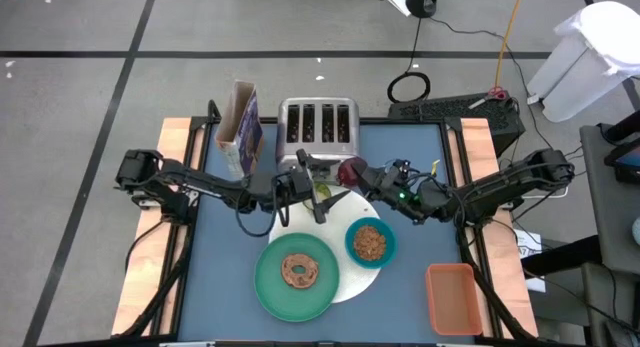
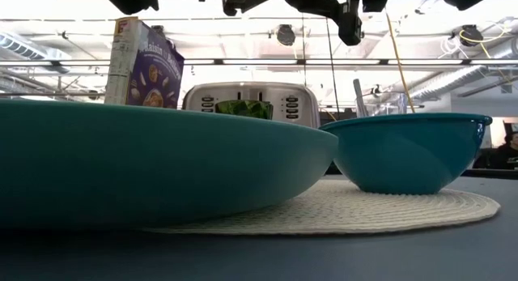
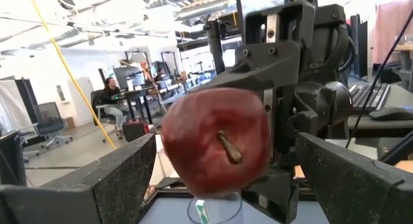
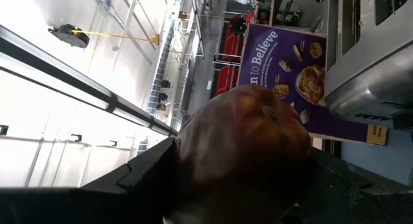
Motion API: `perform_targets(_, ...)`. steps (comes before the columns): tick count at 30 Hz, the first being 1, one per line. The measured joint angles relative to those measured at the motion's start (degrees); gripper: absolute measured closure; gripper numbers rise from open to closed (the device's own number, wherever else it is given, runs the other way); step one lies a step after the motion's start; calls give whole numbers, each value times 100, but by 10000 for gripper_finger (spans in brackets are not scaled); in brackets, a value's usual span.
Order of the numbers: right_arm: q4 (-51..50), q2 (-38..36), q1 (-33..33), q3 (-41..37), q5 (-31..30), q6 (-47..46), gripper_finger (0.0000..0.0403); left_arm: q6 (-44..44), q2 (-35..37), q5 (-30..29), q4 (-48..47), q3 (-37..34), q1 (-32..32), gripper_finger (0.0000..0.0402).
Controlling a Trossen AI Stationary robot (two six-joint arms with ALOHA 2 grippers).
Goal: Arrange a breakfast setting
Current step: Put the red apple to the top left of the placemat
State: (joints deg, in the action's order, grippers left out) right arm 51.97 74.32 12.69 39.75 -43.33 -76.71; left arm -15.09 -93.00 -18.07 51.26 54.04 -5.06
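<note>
Lettering on the purple cereal box (image 4: 293, 69) reads "Believe". Right gripper (image 1: 362, 174) clamps the dark red fruit (image 3: 216, 141) in midair, just in front of the toaster (image 1: 317, 126), above the far edge of the white disc (image 1: 364, 283). Left gripper (image 3: 213, 185) faces it, fingers spread wide, holding nothing.

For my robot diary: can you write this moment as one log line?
right end effector: shut on dark red round apple | left end effector: open, facing it | above blue table
</note>
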Motion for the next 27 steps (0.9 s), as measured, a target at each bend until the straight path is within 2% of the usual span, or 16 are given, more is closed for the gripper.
perform_targets(6,-13,2,0,0,4,1,139,-18,-239,-58,329,142,5,25)
perform_targets(19,-3,2,0,0,11,103,139,-149,-427,-337,55,467,0,26)
perform_targets(22,6,2,0,0,11,103,138,-146,-414,-350,34,467,0,42)
perform_targets(27,9,2,2,-2,13,105,138,-142,-416,-368,-70,467,0,101)
